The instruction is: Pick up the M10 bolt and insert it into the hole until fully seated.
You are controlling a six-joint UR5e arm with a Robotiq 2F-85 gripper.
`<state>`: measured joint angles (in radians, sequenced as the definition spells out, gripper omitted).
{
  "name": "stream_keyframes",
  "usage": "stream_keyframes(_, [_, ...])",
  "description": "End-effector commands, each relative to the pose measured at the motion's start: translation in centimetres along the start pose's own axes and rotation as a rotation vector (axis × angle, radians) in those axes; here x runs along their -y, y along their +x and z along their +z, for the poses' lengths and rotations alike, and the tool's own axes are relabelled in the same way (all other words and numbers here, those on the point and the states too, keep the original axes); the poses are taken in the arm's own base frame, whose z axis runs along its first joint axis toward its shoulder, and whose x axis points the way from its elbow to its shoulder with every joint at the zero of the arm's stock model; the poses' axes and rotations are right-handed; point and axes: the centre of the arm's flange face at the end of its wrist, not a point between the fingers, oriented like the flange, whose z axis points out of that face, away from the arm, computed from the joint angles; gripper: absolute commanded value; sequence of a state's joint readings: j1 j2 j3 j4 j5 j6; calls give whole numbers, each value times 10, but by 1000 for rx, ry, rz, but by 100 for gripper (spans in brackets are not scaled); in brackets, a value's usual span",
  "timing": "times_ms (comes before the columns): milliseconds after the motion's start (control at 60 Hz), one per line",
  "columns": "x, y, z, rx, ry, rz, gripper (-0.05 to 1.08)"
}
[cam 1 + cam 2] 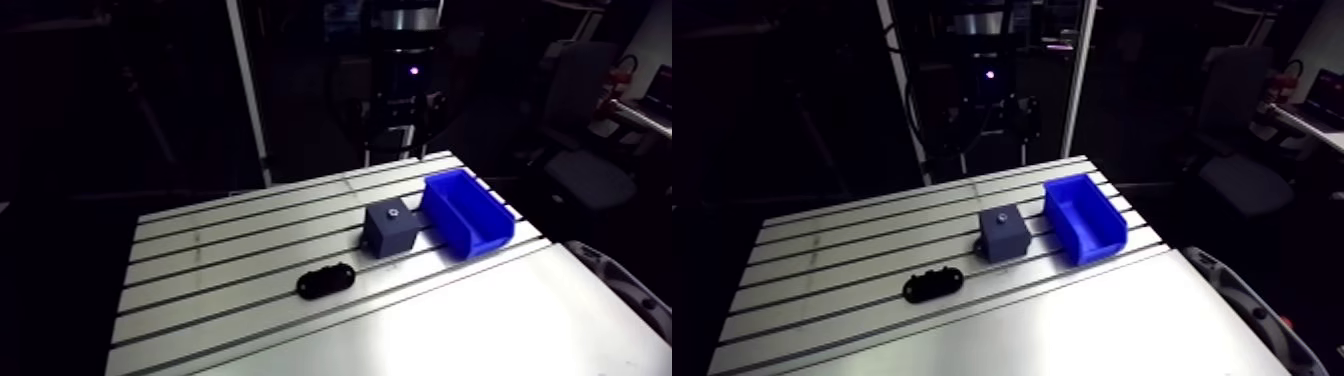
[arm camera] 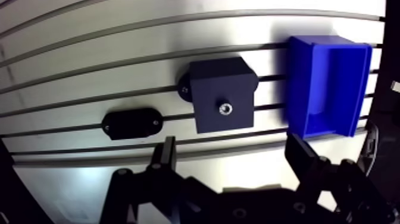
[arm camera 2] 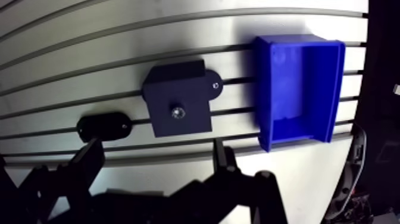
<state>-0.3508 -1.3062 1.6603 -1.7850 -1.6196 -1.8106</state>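
One bolt sits in the block, ahead of the empty hand.

Shiny bolt head centred atop dark block

The arm's wrist comes straight down, close to vertical, with a small violet light glowing on its dark housing. Below it the gripper points downward and is too dark to read in the arm view. The wrist view shows its two black fingers spread wide, tips well apart, with nothing held between them. Their linkages fan out evenly from the gripper's body.
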Motion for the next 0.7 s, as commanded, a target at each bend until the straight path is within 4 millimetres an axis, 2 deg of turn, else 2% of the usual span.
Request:
stream_keyframes(17, [43,-15,-77,-54,-5,-54,0])
stream_keyframes(200, [72,-18,-108,-77,-5,-40,0])
stream_keyframes(250, [89,-20,-118,-80,-5,-64,0])
stream_keyframes(267, [89,-20,-118,-80,-5,-64,0])
stream_keyframes(333, [117,-29,-138,-63,22,-93,0])
stream_keyframes(400, [128,-40,-152,-62,29,-109,0])
stream_keyframes(517, [131,-55,-168,-78,23,-116,0])
stream_keyframes(567, [135,-65,-181,-89,22,-122,0])
stream_keyframes(683, [145,-76,-188,-81,23,-141,1])
stream_keyframes(700, [152,-82,-188,-78,21,-156,1])
